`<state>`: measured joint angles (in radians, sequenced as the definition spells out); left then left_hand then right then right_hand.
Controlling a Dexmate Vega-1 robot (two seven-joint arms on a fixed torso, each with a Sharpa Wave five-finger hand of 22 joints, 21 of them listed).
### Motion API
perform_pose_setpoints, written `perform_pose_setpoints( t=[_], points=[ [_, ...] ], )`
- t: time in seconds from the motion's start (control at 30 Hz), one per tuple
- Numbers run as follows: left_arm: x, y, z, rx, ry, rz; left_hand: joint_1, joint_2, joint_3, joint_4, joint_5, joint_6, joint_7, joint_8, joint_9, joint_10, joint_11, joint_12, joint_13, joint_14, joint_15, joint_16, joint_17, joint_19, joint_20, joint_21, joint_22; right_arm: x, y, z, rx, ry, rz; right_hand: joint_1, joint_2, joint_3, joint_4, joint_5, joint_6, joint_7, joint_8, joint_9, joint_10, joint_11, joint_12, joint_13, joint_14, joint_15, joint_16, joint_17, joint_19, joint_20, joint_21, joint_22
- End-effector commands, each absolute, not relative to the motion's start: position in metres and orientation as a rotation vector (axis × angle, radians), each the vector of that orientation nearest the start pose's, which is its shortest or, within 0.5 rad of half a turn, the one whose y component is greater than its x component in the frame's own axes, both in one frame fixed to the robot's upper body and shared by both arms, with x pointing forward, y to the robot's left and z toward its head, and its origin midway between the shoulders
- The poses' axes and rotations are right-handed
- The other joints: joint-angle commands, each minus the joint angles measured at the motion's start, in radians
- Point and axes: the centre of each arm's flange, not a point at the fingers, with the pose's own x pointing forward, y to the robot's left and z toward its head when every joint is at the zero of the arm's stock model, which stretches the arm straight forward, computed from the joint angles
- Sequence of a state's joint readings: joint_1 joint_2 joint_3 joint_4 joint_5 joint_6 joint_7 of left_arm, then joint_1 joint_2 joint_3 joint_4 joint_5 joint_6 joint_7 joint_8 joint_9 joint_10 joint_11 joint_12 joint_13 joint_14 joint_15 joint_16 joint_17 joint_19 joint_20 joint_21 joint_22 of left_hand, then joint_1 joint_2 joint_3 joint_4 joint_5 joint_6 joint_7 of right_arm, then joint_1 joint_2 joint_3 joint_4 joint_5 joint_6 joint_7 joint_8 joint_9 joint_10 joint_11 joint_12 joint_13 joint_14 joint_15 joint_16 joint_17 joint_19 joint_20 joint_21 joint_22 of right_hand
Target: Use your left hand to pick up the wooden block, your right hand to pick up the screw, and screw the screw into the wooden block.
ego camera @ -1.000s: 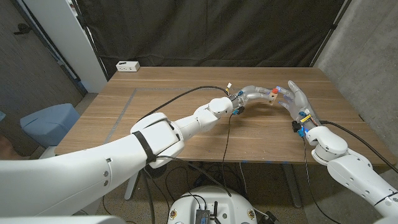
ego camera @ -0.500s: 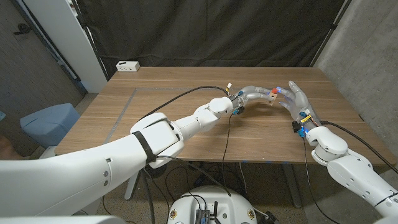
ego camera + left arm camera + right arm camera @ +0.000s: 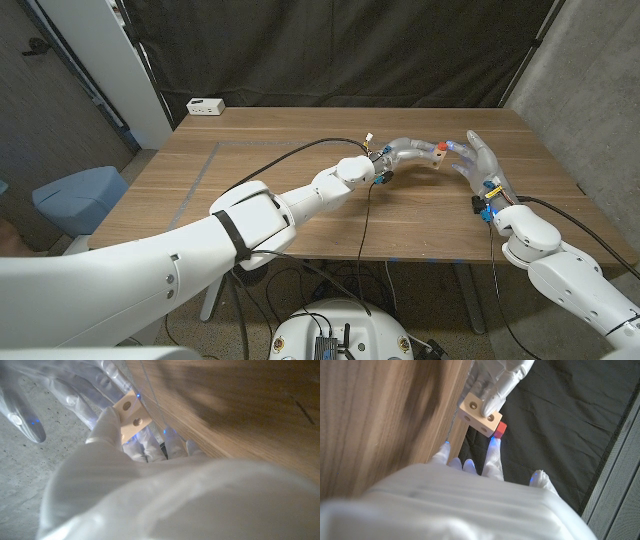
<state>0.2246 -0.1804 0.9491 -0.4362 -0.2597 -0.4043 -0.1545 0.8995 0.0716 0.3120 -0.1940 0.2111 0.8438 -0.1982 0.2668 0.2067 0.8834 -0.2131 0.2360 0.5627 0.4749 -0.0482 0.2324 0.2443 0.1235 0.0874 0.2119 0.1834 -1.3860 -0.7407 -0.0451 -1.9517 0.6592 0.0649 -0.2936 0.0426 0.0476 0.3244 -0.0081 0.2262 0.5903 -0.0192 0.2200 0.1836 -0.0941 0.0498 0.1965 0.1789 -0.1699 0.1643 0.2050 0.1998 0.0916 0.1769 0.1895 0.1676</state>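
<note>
My left hand [image 3: 408, 152] reaches across above the right part of the table and grips the pale wooden block [image 3: 437, 156] in its fingertips. In the right wrist view the block [image 3: 479, 416] shows two round holes, and the left hand's fingers [image 3: 501, 379] clamp it. The red screw [image 3: 500, 429] sticks out of the block's side, its head also showing as the red screw [image 3: 441, 147] in the head view. My right hand [image 3: 476, 160] stands beside the block, palm upright and fingers spread. One fingertip [image 3: 493, 443] touches the screw head; the thumb is apart.
The wooden table [image 3: 300, 130] carries a white power strip [image 3: 205, 106] at its far left corner. A black cable [image 3: 300, 150] runs along my left arm. The table's right edge [image 3: 560, 160] runs to the right of my right hand.
My right hand has drifted slightly to the right and its fingers have closed a little. The left hand still holds the block in about the same spot.
</note>
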Motion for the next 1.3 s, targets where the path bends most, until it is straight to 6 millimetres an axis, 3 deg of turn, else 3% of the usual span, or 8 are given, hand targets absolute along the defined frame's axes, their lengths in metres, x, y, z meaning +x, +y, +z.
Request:
perform_pose_setpoints(
  t=[0.03, 1.3],
  points=[
    [0.665, -0.110, 0.013, 0.538, -0.571, -0.760, -0.016, 0.038, 0.042, 0.043, 0.005, 0.078, 0.032, 0.010, 0.004, 0.013, -0.001, 0.017, 0.005, 0.009, -0.096, 0.000, 0.001, 0.011, 0.000, 0.000, 0.003, 0.510, -0.347, -0.061, -0.011, -0.517, -0.017, 0.001, 0.008, -0.005, -0.003, 0.005, 0.014, -0.001, 0.010, 0.004, 0.008, -0.001, 0.010, 0.003, -0.013, -0.007, 0.006, 0.002, 0.005, 0.001, 0.007, 0.003],
    [0.664, -0.111, 0.010, 0.536, -0.574, -0.765, -0.016, 0.039, 0.044, 0.044, 0.005, 0.080, 0.033, 0.010, 0.004, 0.013, -0.001, 0.017, 0.005, 0.009, -0.095, -0.001, 0.001, 0.011, -0.001, 0.000, 0.003, 0.499, -0.347, -0.067, -0.022, -0.539, 0.049, 0.005, 0.011, -0.005, -0.004, 0.006, 0.126, 0.006, 0.027, 0.004, 0.057, -0.040, 0.012, 0.003, 0.005, -0.015, 0.007, 0.000, 0.011, 0.005, 0.004, 0.003]
  ],
)
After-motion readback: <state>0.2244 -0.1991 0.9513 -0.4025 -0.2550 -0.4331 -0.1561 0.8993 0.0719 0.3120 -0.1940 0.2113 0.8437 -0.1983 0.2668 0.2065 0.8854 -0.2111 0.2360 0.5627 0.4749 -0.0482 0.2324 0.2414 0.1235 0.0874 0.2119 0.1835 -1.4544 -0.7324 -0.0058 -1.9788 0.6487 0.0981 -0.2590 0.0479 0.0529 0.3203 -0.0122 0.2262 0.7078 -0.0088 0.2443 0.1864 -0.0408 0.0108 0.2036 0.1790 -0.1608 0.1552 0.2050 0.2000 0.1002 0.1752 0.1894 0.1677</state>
